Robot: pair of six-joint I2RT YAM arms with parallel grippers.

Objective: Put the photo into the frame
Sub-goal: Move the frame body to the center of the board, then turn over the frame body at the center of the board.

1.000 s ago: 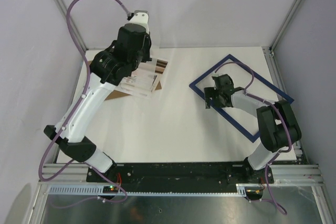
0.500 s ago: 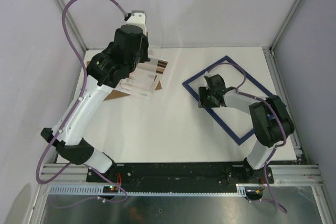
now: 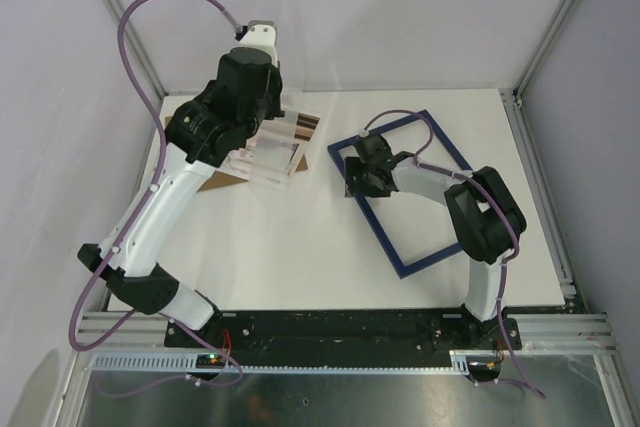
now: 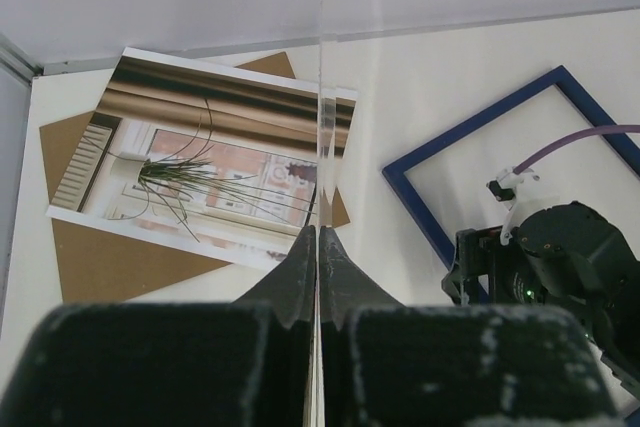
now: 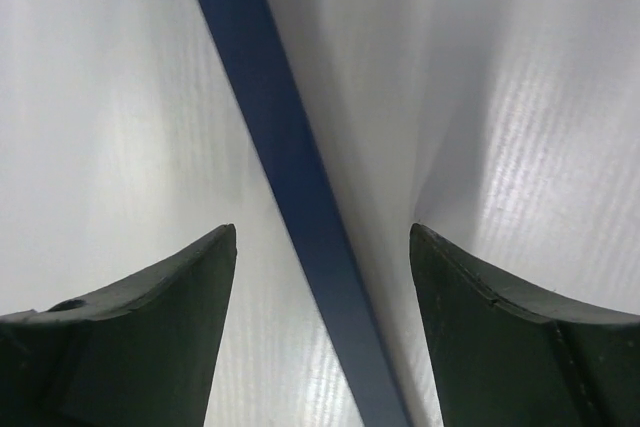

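Observation:
The photo [image 4: 200, 172], a window scene with a spindly plant, lies flat at the back left on a brown backing board [image 4: 110, 257]; it also shows in the top view [image 3: 292, 133]. My left gripper [image 4: 318, 237] hovers above it, shut on a thin clear pane [image 4: 322, 97] held edge-on. The navy-blue frame [image 3: 400, 262] lies flat on the table right of centre, tilted. My right gripper [image 3: 352, 177] is at its left corner, open, jaws straddling one blue rail [image 5: 280, 147] without touching it. The frame also shows in the left wrist view [image 4: 420, 217].
The white table [image 3: 300, 247] has a wall along the back and metal posts at the corners. The right arm's purple cable [image 3: 400, 117] loops over the frame. The black base rail [image 3: 340, 327] runs along the near edge.
The right gripper has moved left and the frame has slid and turned with it, towards the photo. The left arm has barely moved and still holds the clear pane.

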